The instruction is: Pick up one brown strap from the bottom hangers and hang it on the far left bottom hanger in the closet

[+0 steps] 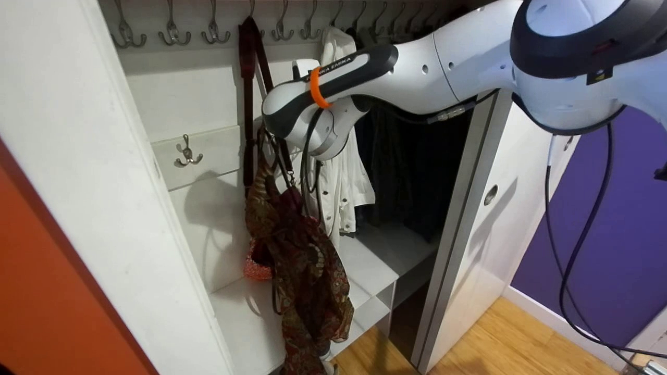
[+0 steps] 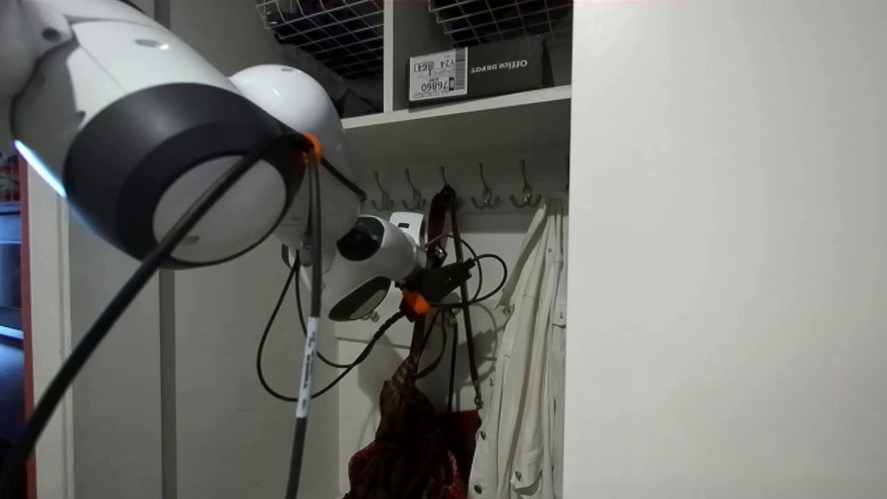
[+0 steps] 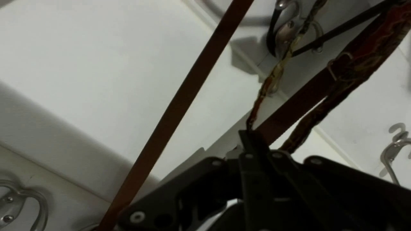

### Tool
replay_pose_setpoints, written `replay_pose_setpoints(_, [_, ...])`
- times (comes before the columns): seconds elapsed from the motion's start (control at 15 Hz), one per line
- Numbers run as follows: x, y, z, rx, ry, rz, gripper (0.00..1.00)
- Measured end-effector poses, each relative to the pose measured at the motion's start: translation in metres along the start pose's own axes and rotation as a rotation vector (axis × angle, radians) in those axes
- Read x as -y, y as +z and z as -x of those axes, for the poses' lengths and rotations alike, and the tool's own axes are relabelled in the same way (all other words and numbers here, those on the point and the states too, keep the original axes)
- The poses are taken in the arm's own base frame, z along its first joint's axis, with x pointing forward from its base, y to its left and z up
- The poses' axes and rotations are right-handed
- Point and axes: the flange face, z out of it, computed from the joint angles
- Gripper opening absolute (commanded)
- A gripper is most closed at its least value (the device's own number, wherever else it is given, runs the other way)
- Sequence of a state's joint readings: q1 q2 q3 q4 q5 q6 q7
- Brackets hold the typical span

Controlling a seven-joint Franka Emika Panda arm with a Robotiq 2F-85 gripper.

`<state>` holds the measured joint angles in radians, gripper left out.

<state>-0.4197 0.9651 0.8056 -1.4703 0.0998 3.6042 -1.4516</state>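
In an exterior view, an Office Depot box (image 2: 509, 68) and wire baskets (image 2: 500, 17) sit above the white buttoned jacket (image 2: 527, 346). In an exterior view, wood flooring (image 1: 495, 341) lies below the jacket and a purple wall (image 1: 622, 239) to its right.

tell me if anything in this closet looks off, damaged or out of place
Yes: the Office Depot box on the upper shelf seems to lie upside down, since its lettering stands inverted in an exterior view. I see no clear spill or damage.

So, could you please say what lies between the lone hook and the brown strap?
An exterior view shows just white board between the hook and the strap.
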Motion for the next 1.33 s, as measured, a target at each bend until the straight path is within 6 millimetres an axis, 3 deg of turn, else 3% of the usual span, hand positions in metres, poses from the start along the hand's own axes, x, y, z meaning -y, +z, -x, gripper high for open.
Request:
replay_pose_setpoints(0.47, [0.012, -0.019, -0.041, -0.071, -0.013, -0.053, 0.0])
replay_pose_setpoints(1.07, [0.027, -0.037, -0.032, -0.048, 0.026, -0.24, 0.0])
replay_pose_setpoints(1.33, [0.047, -0.034, -0.05, -0.067, 0.039, -0.373, 0.0])
